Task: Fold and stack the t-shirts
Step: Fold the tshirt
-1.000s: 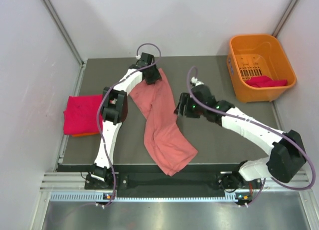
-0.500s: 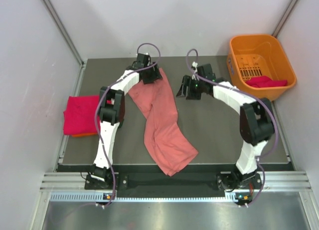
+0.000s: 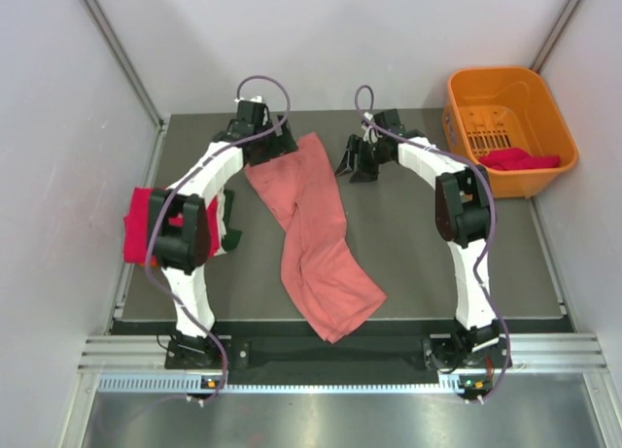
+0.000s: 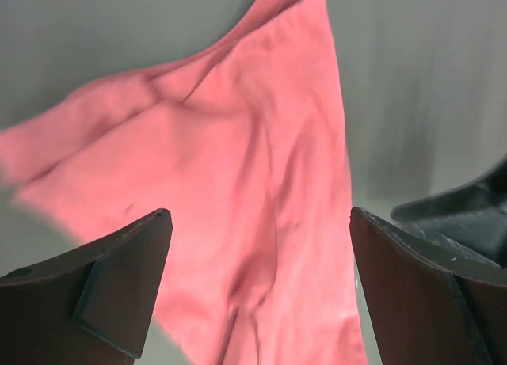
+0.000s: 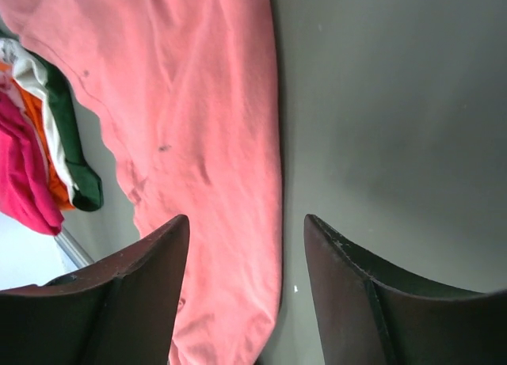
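A large salmon-pink t-shirt [image 3: 313, 236] lies crumpled in a long diagonal strip down the middle of the dark table [image 3: 437, 263]. My left gripper [image 3: 277, 149] hovers open over its far left corner, and the cloth [image 4: 238, 167] lies below the wide jaws, untouched. My right gripper [image 3: 352, 164] stands open just right of the shirt's far edge. In the right wrist view that edge [image 5: 238, 143] runs between the jaws, apart from them. At the left lies a stack of t-shirts [image 3: 141, 226], magenta on top, with orange, white and dark green layers [image 5: 55, 135].
An orange plastic basket [image 3: 486, 103] stands at the far right corner with a magenta-red t-shirt [image 3: 520, 159] inside. The left arm's elbow [image 3: 180, 236] hangs over part of the stack. White walls close in the table on three sides.
My left gripper has opened wide, risen from the pink shirt's far corner and shifted left. The right gripper has swung from mid-table to the far edge beside the shirt.
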`<state>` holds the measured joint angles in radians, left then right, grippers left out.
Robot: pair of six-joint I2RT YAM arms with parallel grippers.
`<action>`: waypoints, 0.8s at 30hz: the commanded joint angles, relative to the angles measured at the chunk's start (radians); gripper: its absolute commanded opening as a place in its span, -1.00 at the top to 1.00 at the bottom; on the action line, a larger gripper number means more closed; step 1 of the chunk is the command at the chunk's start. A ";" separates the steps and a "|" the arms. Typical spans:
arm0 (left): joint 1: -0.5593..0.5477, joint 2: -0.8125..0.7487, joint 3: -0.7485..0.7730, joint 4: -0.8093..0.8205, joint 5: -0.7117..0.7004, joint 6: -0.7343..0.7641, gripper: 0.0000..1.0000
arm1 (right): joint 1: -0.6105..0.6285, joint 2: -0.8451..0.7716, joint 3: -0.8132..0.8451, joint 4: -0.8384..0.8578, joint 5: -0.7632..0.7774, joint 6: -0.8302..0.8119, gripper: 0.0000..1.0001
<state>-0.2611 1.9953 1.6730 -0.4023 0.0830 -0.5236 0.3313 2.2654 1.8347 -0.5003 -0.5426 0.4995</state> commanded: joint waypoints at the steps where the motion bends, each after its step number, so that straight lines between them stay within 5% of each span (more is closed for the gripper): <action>1: 0.002 -0.153 -0.137 -0.022 -0.116 -0.036 -0.96 | -0.002 0.005 0.037 -0.052 -0.045 -0.021 -0.20; 9: 0.017 -0.198 -0.366 -0.021 -0.152 -0.102 -0.90 | 0.029 0.013 0.011 -0.067 -0.023 -0.032 -0.20; 18: 0.051 -0.067 -0.361 0.037 -0.132 -0.121 -0.79 | 0.057 0.117 0.051 -0.032 -0.043 0.013 -0.17; 21: 0.062 -0.020 -0.338 0.069 -0.124 -0.127 -0.56 | 0.064 0.129 0.058 -0.011 -0.059 0.034 0.07; 24: 0.074 0.080 -0.265 0.088 -0.088 -0.125 -0.15 | 0.060 0.122 0.057 0.014 -0.048 0.056 0.57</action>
<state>-0.2047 1.9781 1.3487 -0.3656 -0.0383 -0.6426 0.3786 2.3730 1.8660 -0.5213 -0.6029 0.5343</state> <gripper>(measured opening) 0.612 0.257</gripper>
